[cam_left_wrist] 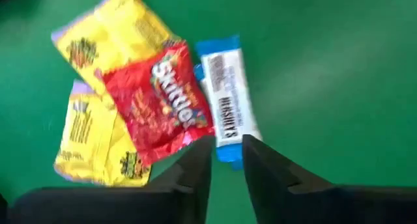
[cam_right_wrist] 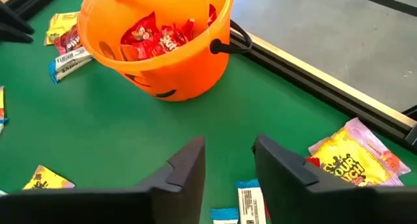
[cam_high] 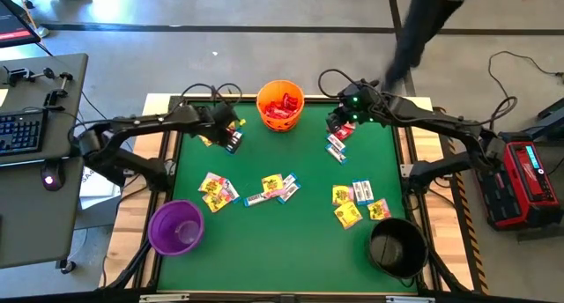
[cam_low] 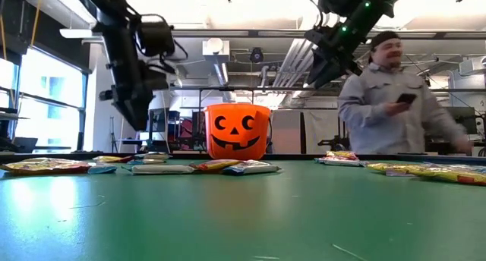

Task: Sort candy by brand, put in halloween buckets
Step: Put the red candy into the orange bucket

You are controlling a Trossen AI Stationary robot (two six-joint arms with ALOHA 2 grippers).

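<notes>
Both arms are dark, near-black, built of slim tube links joined by bulkier rounded joint housings. Black cables loop loosely off the left arm near its wrist and off the right arm above its wrist block. Small green lights glow on the right arm's wrist housing, seen from above and from table height. The left gripper has two flat, matte black fingers with stepped, angular inner edges. The right gripper carries the same kind of black, blocky fingers, each widening toward its base. No markings can be made out.
</notes>
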